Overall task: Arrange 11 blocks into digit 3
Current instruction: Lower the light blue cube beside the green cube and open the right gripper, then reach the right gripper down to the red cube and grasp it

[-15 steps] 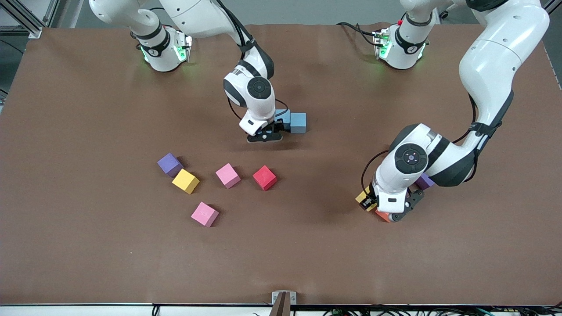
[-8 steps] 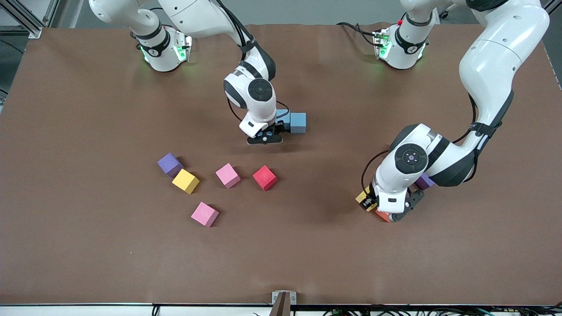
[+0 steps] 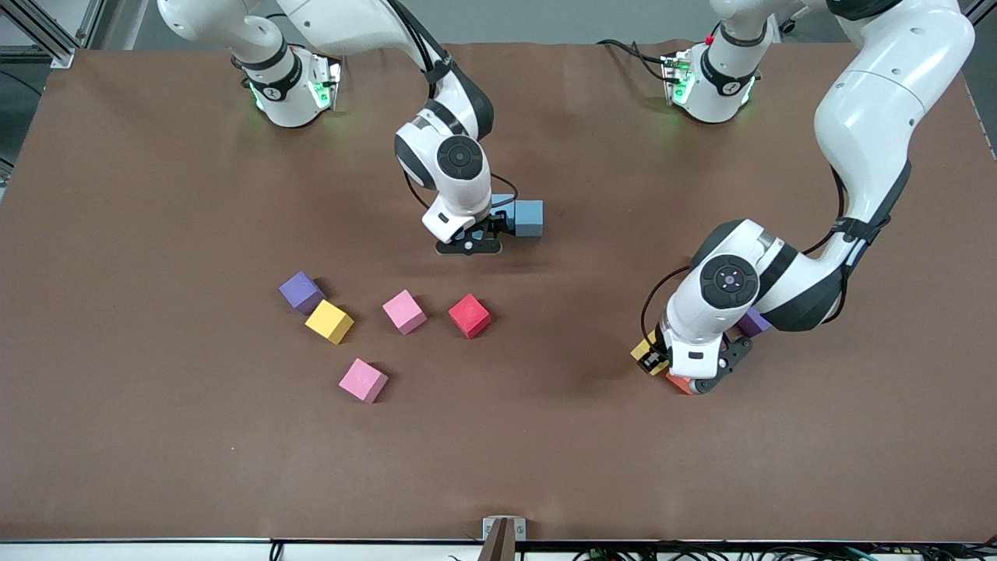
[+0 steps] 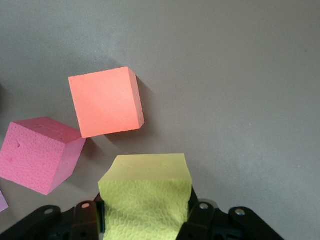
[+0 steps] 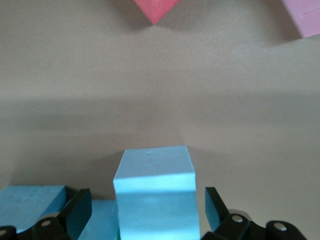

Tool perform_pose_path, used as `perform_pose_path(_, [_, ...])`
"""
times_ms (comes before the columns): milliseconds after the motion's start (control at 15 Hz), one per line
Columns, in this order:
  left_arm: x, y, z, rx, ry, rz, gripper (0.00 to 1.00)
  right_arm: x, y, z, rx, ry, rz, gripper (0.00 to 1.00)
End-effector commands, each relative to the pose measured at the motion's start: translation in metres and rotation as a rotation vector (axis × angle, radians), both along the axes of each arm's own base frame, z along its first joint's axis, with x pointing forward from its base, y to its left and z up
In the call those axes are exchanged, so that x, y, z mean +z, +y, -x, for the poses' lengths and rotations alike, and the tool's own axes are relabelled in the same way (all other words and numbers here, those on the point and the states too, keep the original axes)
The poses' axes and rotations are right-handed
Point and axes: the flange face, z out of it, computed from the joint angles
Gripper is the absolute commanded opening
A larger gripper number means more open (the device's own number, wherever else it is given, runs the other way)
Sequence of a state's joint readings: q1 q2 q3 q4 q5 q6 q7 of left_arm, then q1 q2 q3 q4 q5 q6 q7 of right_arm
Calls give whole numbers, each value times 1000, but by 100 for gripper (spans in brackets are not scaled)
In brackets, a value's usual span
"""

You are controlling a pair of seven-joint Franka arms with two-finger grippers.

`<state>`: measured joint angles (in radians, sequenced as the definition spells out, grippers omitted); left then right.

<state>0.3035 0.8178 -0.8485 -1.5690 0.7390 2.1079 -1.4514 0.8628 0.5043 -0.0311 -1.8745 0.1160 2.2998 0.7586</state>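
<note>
Five loose foam cubes sit in the middle band of the front view, toward the right arm's end of the desk (image 3: 156, 436). They are a purple foam cube (image 3: 301, 292), a yellow foam cube (image 3: 329, 321) touching it, a pink foam cube (image 3: 404, 311), a red foam cube (image 3: 469, 315), and a second pink cube (image 3: 363, 380) lowest in the frame. Higher up, near the centre, a light blue foam cube (image 3: 529, 218) rests on the desk. The right tool (image 3: 469, 243) is low just beside it, its wrist covering whatever lies next to that cube. The left tool (image 3: 713, 378) is raised above the desk toward the left arm's end. An orange foam cube (image 3: 676, 383) peeks out under it, and a second purple cube (image 3: 754, 321) shows past the forearm.

On the left wrist view, the left tool (image 4: 142, 220) is pinching a yellow-green foam cube (image 4: 145, 192), one black finger (image 4: 85, 220) pressed against each side. Just ahead of it lies the orange foam cube (image 4: 106, 101), and a deep pink foam cube (image 4: 40, 154) sits close beside that one.

On the right wrist view, the right tool (image 5: 150, 210) is spread. Its fingers (image 5: 80, 210) stand off either side of another light blue cube (image 5: 154, 195), with a gap showing on each side. That cube sits on the desk beside a further light blue cube (image 5: 30, 200). Well ahead I can see a corner of the red foam cube (image 5: 155, 10) and a corner of the pink foam cube (image 5: 302, 15).
</note>
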Motion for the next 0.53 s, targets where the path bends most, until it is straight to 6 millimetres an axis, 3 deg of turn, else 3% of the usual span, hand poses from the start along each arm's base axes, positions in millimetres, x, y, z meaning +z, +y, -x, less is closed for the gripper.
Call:
perform_pose_path(0, [8, -1, 0, 6, 3, -7, 41, 38, -16, -15, -30, 28, -9, 100])
perform_pose_path(466, [8, -2, 0, 6, 4, -8, 41, 82, -77, -65, -167, 22, -17, 100])
